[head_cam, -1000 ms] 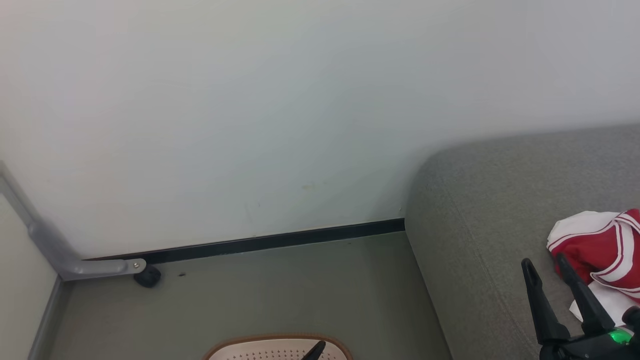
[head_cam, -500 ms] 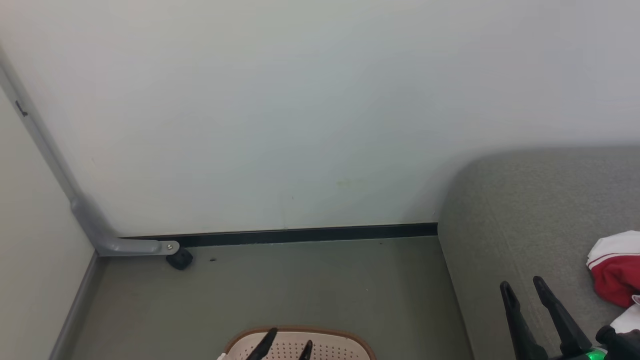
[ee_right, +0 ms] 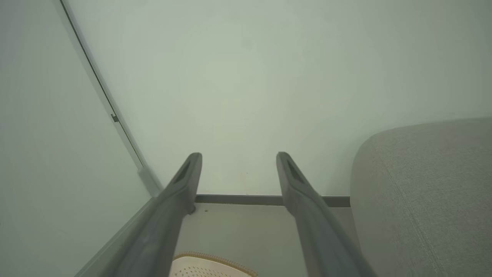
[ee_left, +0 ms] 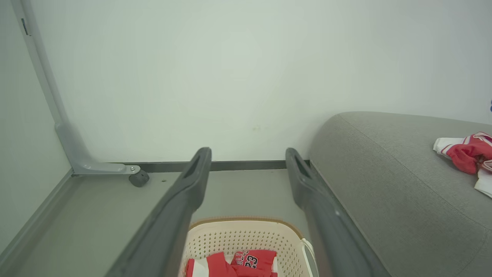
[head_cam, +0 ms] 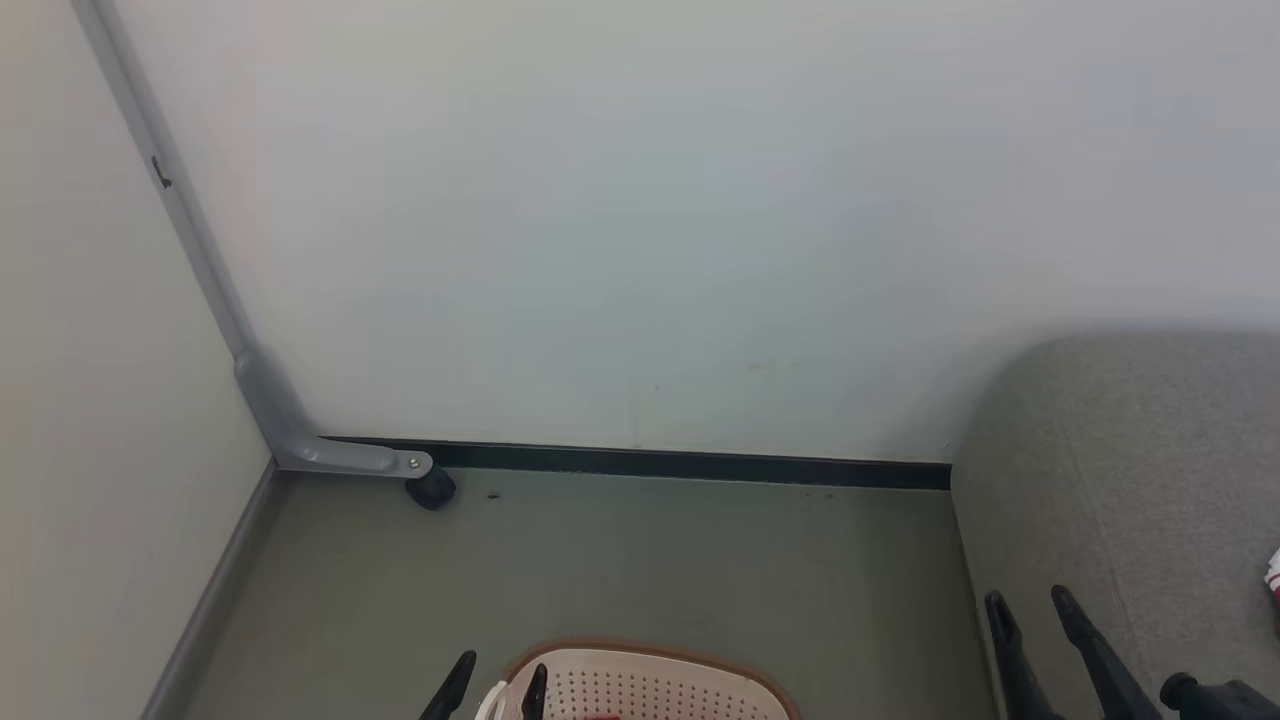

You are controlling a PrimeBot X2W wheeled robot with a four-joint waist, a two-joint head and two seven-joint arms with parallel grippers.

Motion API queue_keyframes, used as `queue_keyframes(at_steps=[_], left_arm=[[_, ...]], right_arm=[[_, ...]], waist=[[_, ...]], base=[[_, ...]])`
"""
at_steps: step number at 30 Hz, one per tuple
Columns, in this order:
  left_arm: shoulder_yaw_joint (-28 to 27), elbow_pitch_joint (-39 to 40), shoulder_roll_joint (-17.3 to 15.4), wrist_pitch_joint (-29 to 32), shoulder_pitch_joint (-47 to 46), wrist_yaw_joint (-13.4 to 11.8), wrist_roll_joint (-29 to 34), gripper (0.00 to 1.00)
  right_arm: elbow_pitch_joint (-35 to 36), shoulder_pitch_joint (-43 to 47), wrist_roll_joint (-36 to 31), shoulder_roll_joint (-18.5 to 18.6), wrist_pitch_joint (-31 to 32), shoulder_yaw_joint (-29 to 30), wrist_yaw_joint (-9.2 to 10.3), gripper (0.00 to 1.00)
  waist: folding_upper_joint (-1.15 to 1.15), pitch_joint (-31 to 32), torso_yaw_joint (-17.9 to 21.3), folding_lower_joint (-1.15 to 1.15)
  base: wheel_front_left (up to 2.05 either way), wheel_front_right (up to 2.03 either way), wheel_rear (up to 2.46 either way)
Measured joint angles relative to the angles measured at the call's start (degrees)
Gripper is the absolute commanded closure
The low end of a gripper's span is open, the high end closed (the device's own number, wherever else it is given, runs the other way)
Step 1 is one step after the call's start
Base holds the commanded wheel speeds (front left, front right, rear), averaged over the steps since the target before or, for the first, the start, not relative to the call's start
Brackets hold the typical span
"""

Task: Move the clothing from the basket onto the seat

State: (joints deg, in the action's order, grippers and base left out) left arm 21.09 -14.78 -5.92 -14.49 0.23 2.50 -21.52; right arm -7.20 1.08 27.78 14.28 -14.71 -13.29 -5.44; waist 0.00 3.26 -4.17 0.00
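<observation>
The head camera now faces left toward the basket [head_cam: 700, 665], away from the seat [head_cam: 1120, 450] it showed a second ago. Left tool [head_cam: 500, 672] and right tool [head_cam: 1030, 605] gape wide, empty. One garment [ee_left: 467, 154] lies on the seat; more clothing [ee_left: 246, 263] waits in the basket, likely next.

A pale wall [head_cam: 640, 200] meets the grey-green floor [head_cam: 650, 560] along a dark skirting [head_cam: 700, 466].

"23" on red clothing [ee_left: 251, 262]
</observation>
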Motion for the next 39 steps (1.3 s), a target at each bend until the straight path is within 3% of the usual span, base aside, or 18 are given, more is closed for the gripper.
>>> queue_keyframes(at_steps=[12,39], left_arm=[[-2.3,-2.0,0.1,0.0,0.3,-0.5,0.4,0.00],[-5.6,-6.8,1.6,0.0,1.4,-0.4,1.0,0.00]], right_arm=[[-3.6,0.1,-2.4,-2.2,0.0,-1.0,0.93,0.00],[-8.7,0.9,-6.7,-2.8,0.0,-0.5,2.44,0.00]], waist=[[0.00,0.7,-2.4,0.00],[0.00,0.0,-1.2,0.00]], base=[[0.00,0.00,0.00],[0.00,0.00,0.00]])
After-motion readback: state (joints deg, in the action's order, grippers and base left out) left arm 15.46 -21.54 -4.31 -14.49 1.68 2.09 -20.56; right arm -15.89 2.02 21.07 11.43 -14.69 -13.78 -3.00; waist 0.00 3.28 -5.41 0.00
